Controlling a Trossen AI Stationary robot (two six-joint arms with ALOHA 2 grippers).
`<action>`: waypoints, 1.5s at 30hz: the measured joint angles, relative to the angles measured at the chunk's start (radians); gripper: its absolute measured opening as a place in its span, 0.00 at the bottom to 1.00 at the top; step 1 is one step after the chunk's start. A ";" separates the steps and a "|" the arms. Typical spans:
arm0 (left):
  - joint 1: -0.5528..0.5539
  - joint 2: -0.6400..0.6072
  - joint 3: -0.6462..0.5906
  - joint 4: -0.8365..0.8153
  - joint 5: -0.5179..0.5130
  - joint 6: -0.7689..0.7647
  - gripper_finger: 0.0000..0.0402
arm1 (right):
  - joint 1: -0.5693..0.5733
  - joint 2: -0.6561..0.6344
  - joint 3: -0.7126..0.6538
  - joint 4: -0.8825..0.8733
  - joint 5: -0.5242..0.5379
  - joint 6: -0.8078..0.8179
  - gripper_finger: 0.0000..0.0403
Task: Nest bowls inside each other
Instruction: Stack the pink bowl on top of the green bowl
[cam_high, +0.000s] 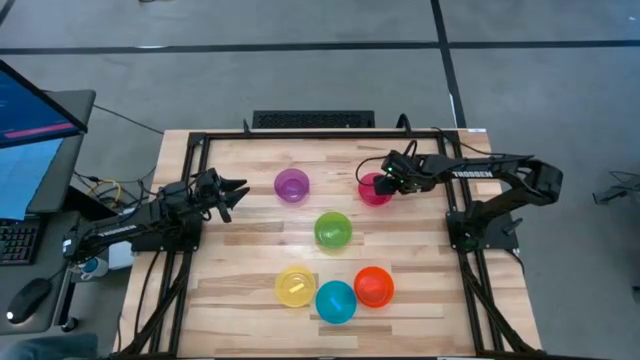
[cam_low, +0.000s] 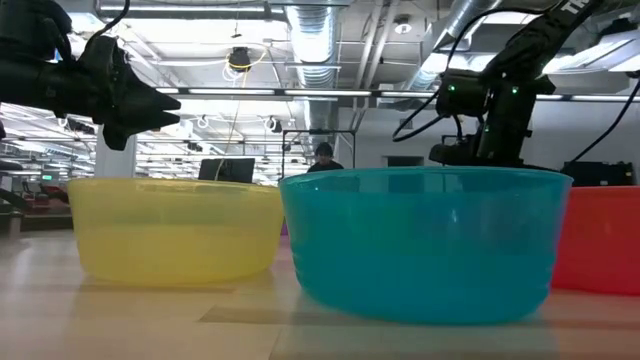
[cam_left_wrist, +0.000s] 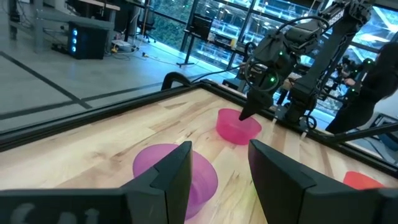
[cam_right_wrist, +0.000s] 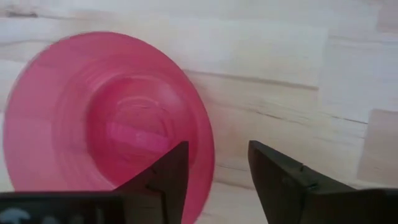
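Six bowls stand upright on their bases on the wooden table: purple (cam_high: 292, 184), pink (cam_high: 375, 188), green (cam_high: 333, 229), yellow (cam_high: 295, 286), blue (cam_high: 335, 301) and orange-red (cam_high: 373, 286). My right gripper (cam_right_wrist: 214, 171) is open above the pink bowl (cam_right_wrist: 106, 118), pointing down. One finger stands over the bowl's inside and the other outside its rim (cam_right_wrist: 208, 146) on the side toward the table's far edge. My left gripper (cam_left_wrist: 221, 168) is open and level, a short way to the left of the purple bowl (cam_left_wrist: 168, 168), aimed at it.
A black frame (cam_high: 300, 132) runs round the table's edges. The yellow bowl (cam_low: 175, 228), the blue bowl (cam_low: 425, 240) and the orange-red bowl (cam_low: 600, 240) crowd the near edge. Bare wood lies between the purple and yellow bowls. A monitor (cam_high: 30, 130) stands off the table's left.
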 joint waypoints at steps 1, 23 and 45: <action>0.000 0.000 0.000 0.000 0.000 0.000 0.37 | 0.000 0.000 0.000 0.005 0.000 0.000 0.49; 0.000 0.000 0.000 0.002 -0.002 -0.005 0.37 | 0.096 0.000 0.034 0.025 0.089 0.026 0.02; 0.000 0.000 0.000 -0.001 0.021 -0.015 0.37 | 0.423 0.312 0.603 -0.276 0.024 0.036 0.04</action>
